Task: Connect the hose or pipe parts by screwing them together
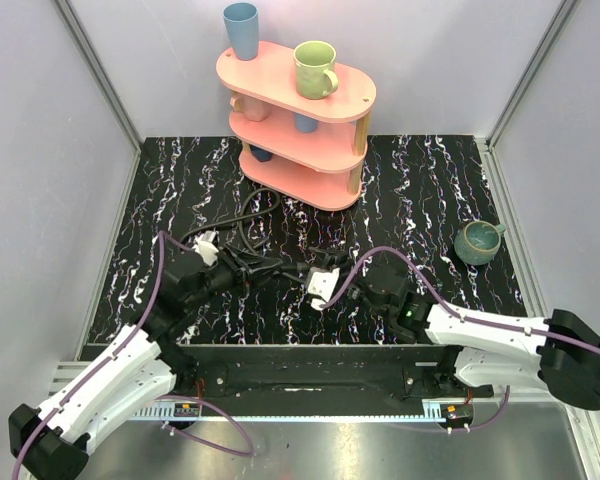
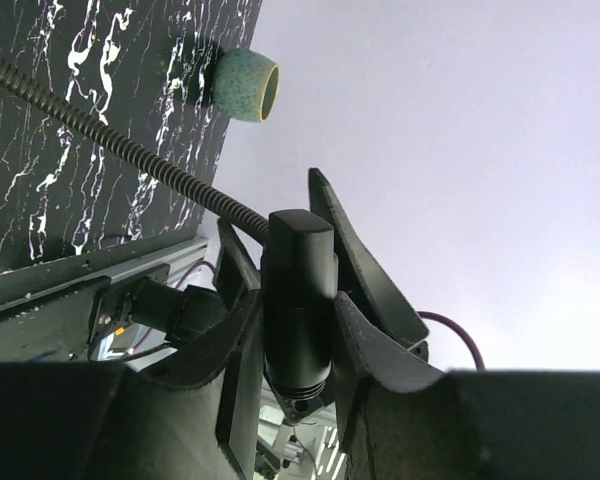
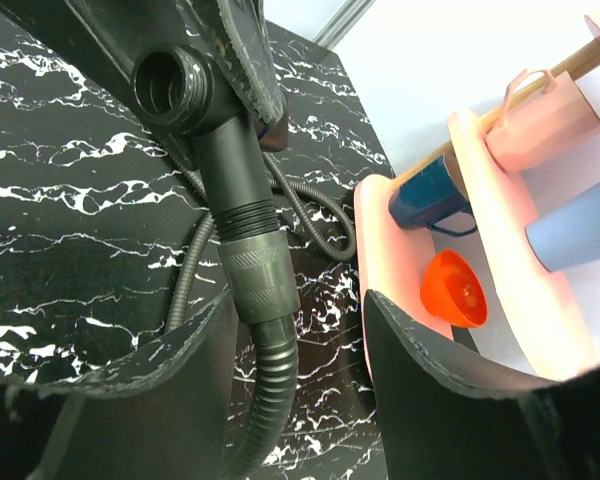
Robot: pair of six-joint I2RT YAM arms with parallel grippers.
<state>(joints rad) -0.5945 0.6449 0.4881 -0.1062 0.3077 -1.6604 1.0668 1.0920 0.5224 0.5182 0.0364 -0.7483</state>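
My left gripper [image 2: 298, 335] is shut on a black cylindrical pipe fitting [image 2: 298, 290], whose threaded end points toward the camera. A thin ribbed black hose [image 2: 110, 140] runs from that fitting across the marbled surface. In the right wrist view the same fitting shows an open threaded port [image 3: 175, 85], with a knurled collar [image 3: 260, 275] below it joining a corrugated hose [image 3: 270, 400]. My right gripper [image 3: 295, 340] stands open around this hose just below the collar, with a gap on the right side. From above, the left gripper [image 1: 242, 270] and right gripper [image 1: 320, 285] face each other at mid-table, and hose loops [image 1: 245, 225] lie behind them.
A pink three-tier shelf [image 1: 350, 100] stands at the back centre, carrying a blue cup [image 1: 241, 30], a green mug [image 1: 314, 68] and more mugs below. A green cup [image 1: 477, 242] sits at the right of the table. An orange bowl [image 3: 452, 290] rests on the lowest tier.
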